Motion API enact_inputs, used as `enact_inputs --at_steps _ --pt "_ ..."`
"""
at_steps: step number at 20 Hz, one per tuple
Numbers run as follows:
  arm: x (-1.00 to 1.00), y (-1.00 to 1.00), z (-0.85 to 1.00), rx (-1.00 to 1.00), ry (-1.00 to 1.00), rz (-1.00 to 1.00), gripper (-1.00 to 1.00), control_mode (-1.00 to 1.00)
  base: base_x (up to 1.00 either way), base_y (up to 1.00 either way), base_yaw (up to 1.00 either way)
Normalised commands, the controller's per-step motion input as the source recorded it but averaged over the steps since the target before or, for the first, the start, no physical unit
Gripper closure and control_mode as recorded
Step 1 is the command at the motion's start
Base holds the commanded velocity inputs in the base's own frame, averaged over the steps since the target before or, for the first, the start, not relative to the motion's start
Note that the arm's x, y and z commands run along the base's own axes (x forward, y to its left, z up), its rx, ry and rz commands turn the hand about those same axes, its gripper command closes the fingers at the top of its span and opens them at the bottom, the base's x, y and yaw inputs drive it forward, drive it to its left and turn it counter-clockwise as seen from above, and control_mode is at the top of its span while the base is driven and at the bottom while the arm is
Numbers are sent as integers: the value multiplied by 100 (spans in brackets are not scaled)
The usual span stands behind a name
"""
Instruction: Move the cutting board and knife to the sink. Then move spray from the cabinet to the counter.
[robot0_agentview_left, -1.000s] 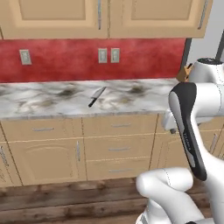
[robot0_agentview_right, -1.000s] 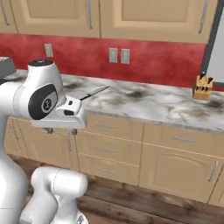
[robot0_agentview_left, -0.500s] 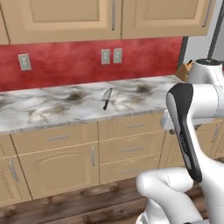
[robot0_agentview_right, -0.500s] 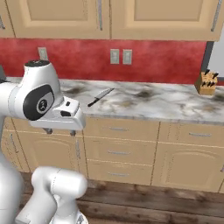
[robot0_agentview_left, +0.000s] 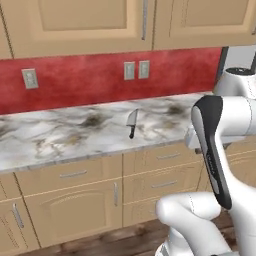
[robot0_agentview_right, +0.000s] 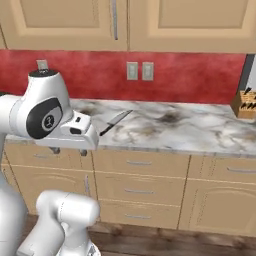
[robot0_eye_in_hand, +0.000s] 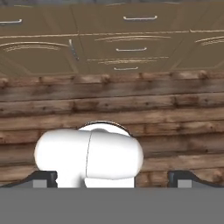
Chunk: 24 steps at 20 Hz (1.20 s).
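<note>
While pointed down at the wooden floor (robot0_eye_in_hand: 131, 105), the gripper (robot0_eye_in_hand: 112, 178) is held wide, nothing gripped | knife (robot0_agentview_left: 132, 123) lies mid-counter (robot0_agentview_left: 60, 135), handle near | knife block (robot0_agentview_right: 245, 103) far right | no writing legible

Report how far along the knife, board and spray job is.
Done: nothing that shows. The knife lies flat on the counter, untouched. In hand: nothing. The gripper is open and empty, pointing down at the wooden floor in front of the lower cabinets. Left: grasp the knife and carry it to the sink, move the cutting board, then fetch the spray from the cabinet.
</note>
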Motion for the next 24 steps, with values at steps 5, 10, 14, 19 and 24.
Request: enact_inputs --at_steps 5,10,14,19,24 --pt "0 0 0 0 0 0 -100 100 93 9 10" --pt "0 0 0 0 0 0 -100 100 81 12 8" --pt "0 0 0 0 0 0 -100 100 63 12 4" --pt "0 0 0 0 0 0 -100 100 47 3 10" --pt "0 0 0 0 0 0 -100 100 40 11 11"
